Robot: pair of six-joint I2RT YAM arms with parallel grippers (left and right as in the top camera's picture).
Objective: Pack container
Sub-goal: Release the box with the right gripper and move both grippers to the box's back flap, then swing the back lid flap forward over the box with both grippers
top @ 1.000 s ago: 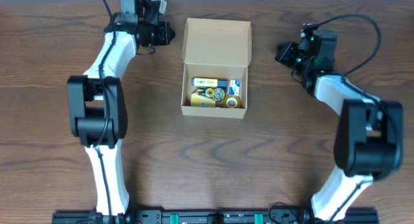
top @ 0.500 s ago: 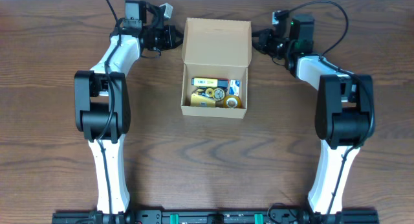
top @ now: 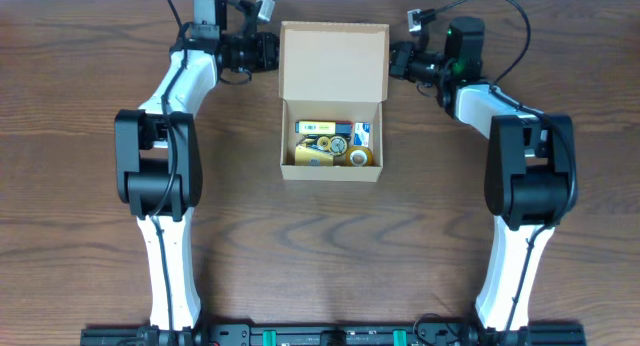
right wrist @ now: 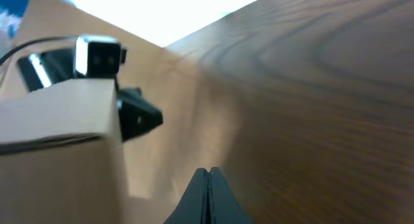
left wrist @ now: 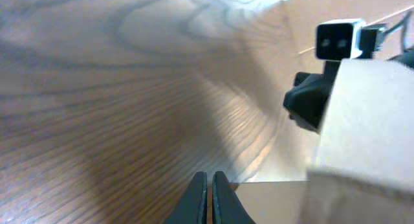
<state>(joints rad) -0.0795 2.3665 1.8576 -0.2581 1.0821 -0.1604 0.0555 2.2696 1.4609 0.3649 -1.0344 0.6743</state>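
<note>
The container, a tan cardboard box, stands open at the table's far middle, its flap lid laid back. Inside lie several small stationery items, yellow and blue, with a tape roll. My left gripper is shut and empty against the lid's left edge. My right gripper is shut and empty against the lid's right edge. The left wrist view shows the shut fingers beside the lid. The right wrist view shows the shut fingers beside the lid.
The box stands on a dark wooden table. Each wrist view shows the other arm's camera beyond the lid, in the left wrist view and in the right wrist view. The table's far edge runs just behind both grippers.
Both grippers have closed in on the lid from either side, the right one swinging far left and back. The lid's far edge has shifted slightly.
</note>
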